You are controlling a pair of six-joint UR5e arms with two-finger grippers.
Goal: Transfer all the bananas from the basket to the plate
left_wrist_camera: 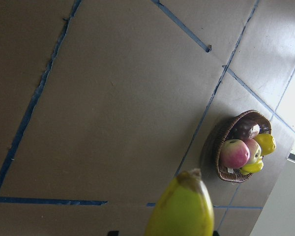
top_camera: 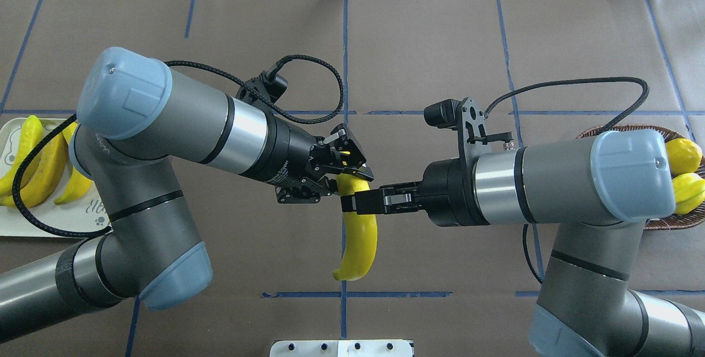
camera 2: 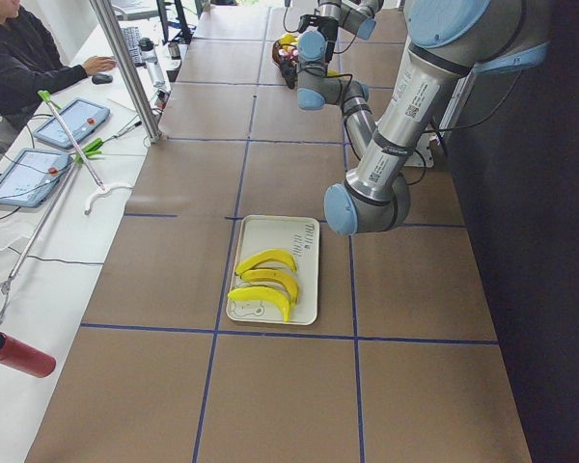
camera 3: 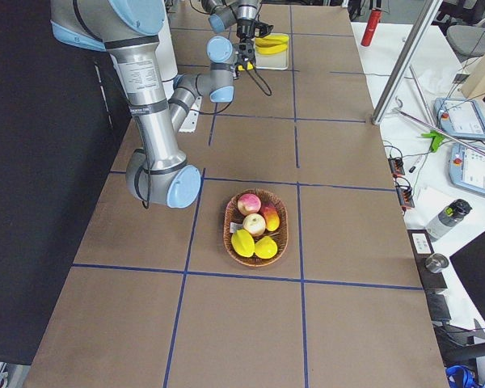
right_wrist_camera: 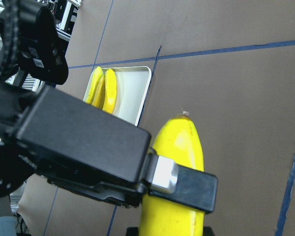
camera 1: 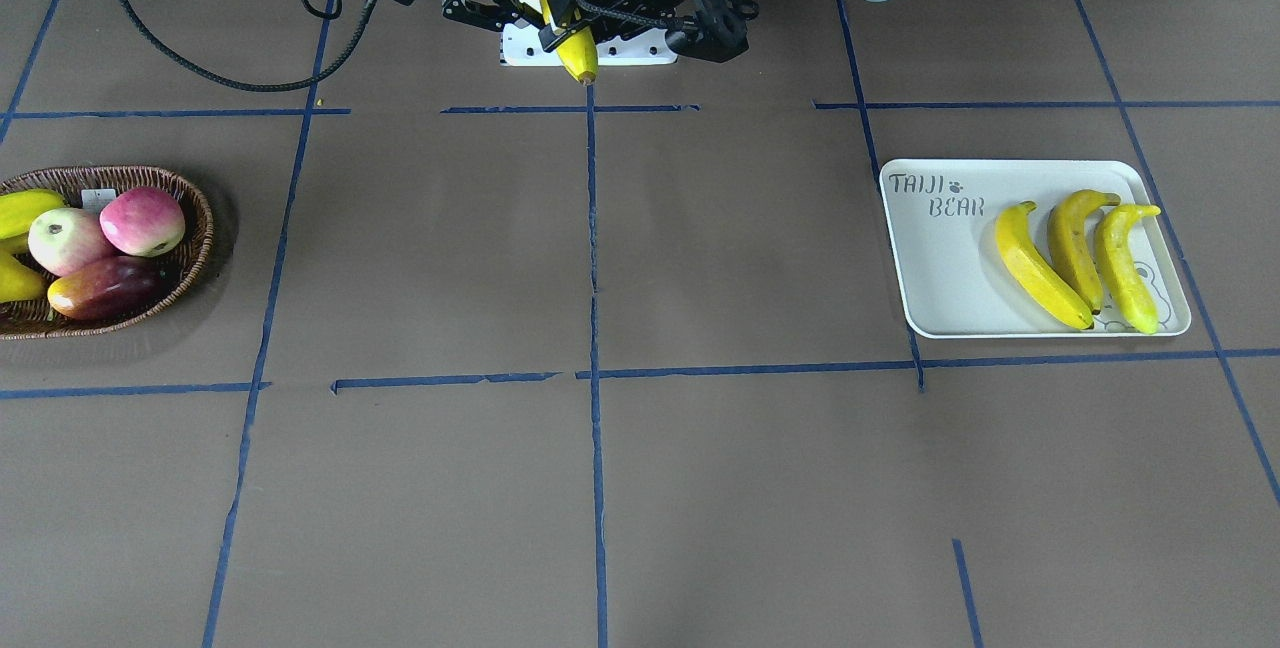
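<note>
We read this as robotics lab. What tells us:
- long table [camera 1: 700, 488] papered brown, blue tape grid [camera 1: 592, 258] marking cells
- left arm [top_camera: 165, 120] and right arm [top_camera: 578, 180], industrial type, standing at one long edge; cable [camera 1: 255, 86] trailing off wrist, wrist camera [top_camera: 440, 113]
- along opposite long edge, white bench [camera 2: 48, 280] with two tablets [camera 2: 72, 121], grabber stick [camera 2: 71, 145], aluminium post [camera 2: 125, 68], person [camera 2: 19, 58] seated at keyboard
- basket [camera 1: 200, 218] and plate [camera 1: 940, 268] staged near opposite table ends
</note>
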